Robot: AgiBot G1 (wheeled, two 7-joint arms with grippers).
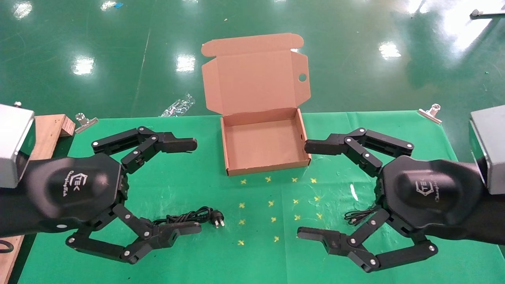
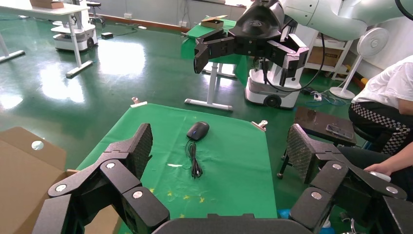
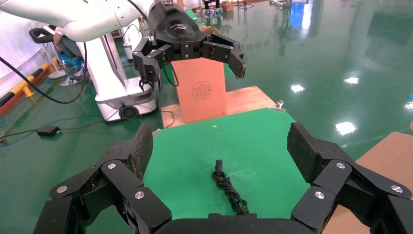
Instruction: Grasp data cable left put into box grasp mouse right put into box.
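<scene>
The open brown box (image 1: 262, 146) sits at the table's far middle, lid (image 1: 255, 79) standing up with a round hole. The coiled black data cable (image 1: 193, 216) lies on the green cloth beside my left gripper's near finger; it also shows in the right wrist view (image 3: 226, 187). My left gripper (image 1: 189, 185) is open and empty above the table's left side. My right gripper (image 1: 309, 190) is open and empty on the right. The black mouse (image 2: 198, 130) with its thin wire (image 2: 194, 158) shows in the left wrist view; in the head view only the wire (image 1: 357, 216) peeks from under the right hand.
Yellow cross marks (image 1: 272, 203) dot the cloth in front of the box. A wooden board (image 1: 47, 130) lies at the table's left edge. Metal clips (image 1: 85, 120) (image 1: 432, 110) hold the cloth's far corners. A person (image 2: 389, 97) sits beyond the table's right end.
</scene>
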